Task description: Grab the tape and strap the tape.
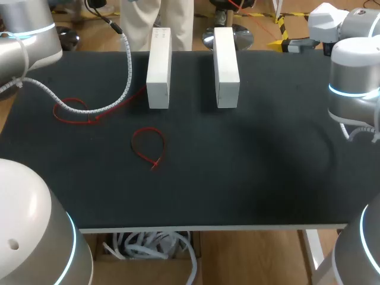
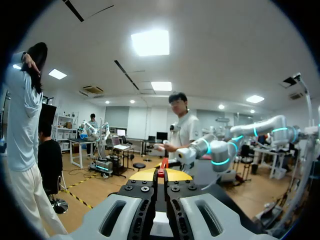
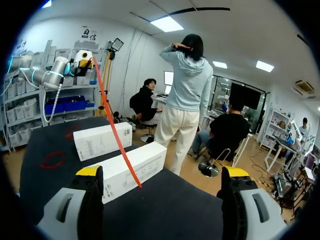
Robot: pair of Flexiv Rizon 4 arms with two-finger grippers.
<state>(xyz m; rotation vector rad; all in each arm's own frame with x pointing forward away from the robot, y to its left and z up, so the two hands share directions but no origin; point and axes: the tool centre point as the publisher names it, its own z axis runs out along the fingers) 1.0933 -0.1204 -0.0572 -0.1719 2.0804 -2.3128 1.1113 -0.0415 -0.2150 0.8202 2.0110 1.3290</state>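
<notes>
Red tape closed into a loop (image 1: 154, 162) lies flat on the dark table (image 1: 249, 178), left of centre in the head view. A second red loop (image 1: 77, 122) lies at the left of the frame, touching a white ribbed hose (image 1: 126, 71) that curves down from the top edge. Two white boxes stand side by side in the upper middle, the left box (image 1: 159, 68) and the right box (image 1: 226, 67), apart from each other and parallel. The left arm (image 1: 24, 35) enters at the upper left corner and the right arm (image 1: 353, 89) at the right edge; the right gripper shows in this view.

In the left wrist view the left gripper (image 2: 161, 175) has its yellow tips pressed together, pinching a thin red strip (image 2: 161, 171) that shows as a sliver between them.

In the right wrist view the right gripper (image 3: 162, 172) is spread wide, its fingers (image 3: 90, 171) touching nothing. A long straight stretch of the red strip (image 3: 113, 126) slants across in front of both boxes, its lower end between the fingers, nearer one of them and clear of both. Left of the boxes both loops rest on the table.
</notes>
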